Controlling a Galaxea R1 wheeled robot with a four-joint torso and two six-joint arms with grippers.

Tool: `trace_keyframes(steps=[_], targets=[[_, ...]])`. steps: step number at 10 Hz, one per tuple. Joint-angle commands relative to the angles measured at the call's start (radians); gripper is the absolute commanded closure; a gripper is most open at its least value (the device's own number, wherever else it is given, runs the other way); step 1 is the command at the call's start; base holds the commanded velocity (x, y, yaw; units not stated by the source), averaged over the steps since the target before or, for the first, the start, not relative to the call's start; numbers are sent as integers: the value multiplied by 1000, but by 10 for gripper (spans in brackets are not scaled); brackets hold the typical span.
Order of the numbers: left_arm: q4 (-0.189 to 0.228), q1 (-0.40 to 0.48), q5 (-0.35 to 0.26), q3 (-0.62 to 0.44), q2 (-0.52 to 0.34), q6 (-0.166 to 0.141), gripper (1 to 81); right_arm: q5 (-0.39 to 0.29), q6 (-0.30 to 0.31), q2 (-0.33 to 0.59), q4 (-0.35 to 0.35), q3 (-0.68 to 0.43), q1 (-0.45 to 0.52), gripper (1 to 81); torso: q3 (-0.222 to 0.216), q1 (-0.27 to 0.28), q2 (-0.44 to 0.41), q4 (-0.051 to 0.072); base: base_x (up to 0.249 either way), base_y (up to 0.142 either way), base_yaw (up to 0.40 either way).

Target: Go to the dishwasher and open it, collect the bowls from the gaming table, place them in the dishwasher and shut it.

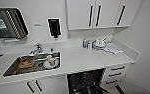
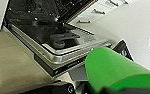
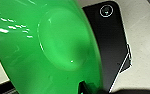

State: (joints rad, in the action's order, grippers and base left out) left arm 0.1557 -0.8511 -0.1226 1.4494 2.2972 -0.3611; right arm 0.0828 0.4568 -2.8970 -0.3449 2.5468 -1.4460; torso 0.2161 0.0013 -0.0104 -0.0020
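Note:
The dishwasher (image 1: 87, 82) stands open under the white counter, its dark interior showing. In the left wrist view its door (image 2: 66, 47) is folded down over the beige floor, inner side up, with the dark racks behind it. A lime green bowl (image 3: 48, 47) hangs close in front of the right wrist camera, its inside towards the lens. My right gripper (image 3: 87, 87) is shut on its rim, with one dark finger showing there. The same green bowl (image 2: 111, 67) looms beside the door's front edge in the left wrist view. The gaming table is out of view.
A steel sink (image 1: 11, 71) holding dishes is set in the counter left of the dishwasher, with a tap (image 1: 36, 48) behind it. Bottles and crockery (image 1: 98, 43) stand at the back right. White drawers (image 1: 116, 73) flank the dishwasher's right; a wall closes that side.

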Motion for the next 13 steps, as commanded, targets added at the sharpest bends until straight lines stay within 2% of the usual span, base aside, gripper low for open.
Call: trace_keyframes(steps=[1, 2, 3, 7, 9, 10, 12, 13], targets=[[-19, 229, -150, -76, 24, -57, 811, -72, -20, 0, -28, -34, 14, 811, 0, 0, 0, 0, 0, 0, 0], [-15, 264, -175, -70, 54, -76, 811, -72, -21, 0, -29, -40, 15, 811, 0, 0, 0, 0, 0, 0, 0], [-13, 293, -207, -60, 86, -90, 811, -72, -21, 0, -29, -47, 17, 811, 33, 0, 0, 0, 0, 0, 0], [-12, 368, -285, 6, 205, -113, 811, -69, -21, 0, -29, -56, 17, 811, 107, 0, 0, 0, 0, 0, 0], [-10, 398, -313, 46, 265, -121, 811, -69, -21, 0, -29, -56, 17, 811, 91, 1, 1, 0, 0, 0, 0], [-10, 414, -341, 80, 304, -130, 811, -69, -21, 0, -28, -56, 17, 811, 97, 1, 1, 0, 0, 0, 0], [-9, 445, -345, 141, 372, -140, 811, -69, -21, 2, -28, -56, 17, 811, 98, 1, 2, 0, 0, 0, 0], [-13, 464, -367, 164, 400, -141, 811, -69, -21, 2, -26, -56, 17, 811, 98, 1, 2, 0, 0, 0, 0]])
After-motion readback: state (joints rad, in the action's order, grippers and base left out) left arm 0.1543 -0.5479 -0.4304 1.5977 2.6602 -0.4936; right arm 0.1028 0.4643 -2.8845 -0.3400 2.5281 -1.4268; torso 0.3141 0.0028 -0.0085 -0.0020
